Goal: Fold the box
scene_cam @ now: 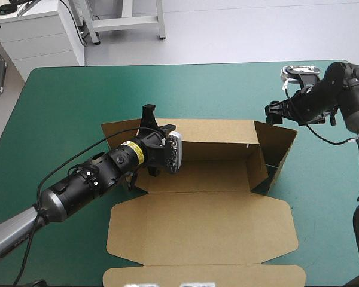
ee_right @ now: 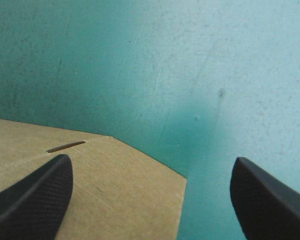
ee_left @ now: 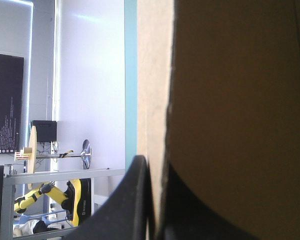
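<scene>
The box [scene_cam: 215,221] sits mid-table on the teal-green cover [scene_cam: 60,119]. Its back wall and 3 o'clock end flap are raised, and its lid lies flat toward 6 o'clock. Left of centre your left gripper [scene_cam: 148,119] is all but closed, pinching the back wall's top edge. Keep hold of that wall, I'd judge, without dragging the box. Your right gripper [scene_cam: 274,112], fingers spread, hangs over the raised flap's outer corner at 2 o'clock; brace there.
</scene>
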Robot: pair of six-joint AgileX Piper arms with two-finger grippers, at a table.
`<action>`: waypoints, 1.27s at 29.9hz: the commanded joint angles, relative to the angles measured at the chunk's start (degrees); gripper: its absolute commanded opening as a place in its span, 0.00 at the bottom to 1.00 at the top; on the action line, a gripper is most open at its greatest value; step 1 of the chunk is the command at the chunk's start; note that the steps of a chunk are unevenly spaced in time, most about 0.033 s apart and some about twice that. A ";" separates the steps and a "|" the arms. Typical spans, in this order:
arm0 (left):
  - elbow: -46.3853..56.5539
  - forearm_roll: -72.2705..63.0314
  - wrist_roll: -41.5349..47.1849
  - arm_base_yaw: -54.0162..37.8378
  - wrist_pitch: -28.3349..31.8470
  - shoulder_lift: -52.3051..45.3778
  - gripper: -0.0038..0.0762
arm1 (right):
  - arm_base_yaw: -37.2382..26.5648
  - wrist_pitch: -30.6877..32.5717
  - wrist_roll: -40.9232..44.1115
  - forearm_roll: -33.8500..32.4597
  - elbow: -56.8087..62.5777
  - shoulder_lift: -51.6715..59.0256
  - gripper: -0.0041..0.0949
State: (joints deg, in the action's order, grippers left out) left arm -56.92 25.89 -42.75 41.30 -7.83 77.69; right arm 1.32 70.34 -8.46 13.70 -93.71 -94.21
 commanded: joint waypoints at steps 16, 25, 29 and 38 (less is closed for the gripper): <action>-0.71 -1.87 2.92 0.51 -1.45 -0.73 0.04 | -0.35 -12.65 -13.26 9.80 23.38 18.20 0.84; -0.71 -1.87 2.92 0.51 -1.19 -0.73 0.04 | -0.35 -20.43 -28.04 15.45 35.98 24.56 0.84; -0.71 -1.72 2.92 0.51 -1.19 -0.73 0.04 | -0.35 -19.07 -34.70 21.13 38.86 24.85 0.84; -0.71 -1.72 2.92 0.51 -1.09 -0.73 0.04 | -0.35 -17.88 -43.23 30.20 39.80 24.75 0.84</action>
State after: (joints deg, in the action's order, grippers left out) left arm -56.92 25.94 -41.53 41.30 -8.17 77.69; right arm 1.27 54.64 -48.13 37.83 -52.54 -71.05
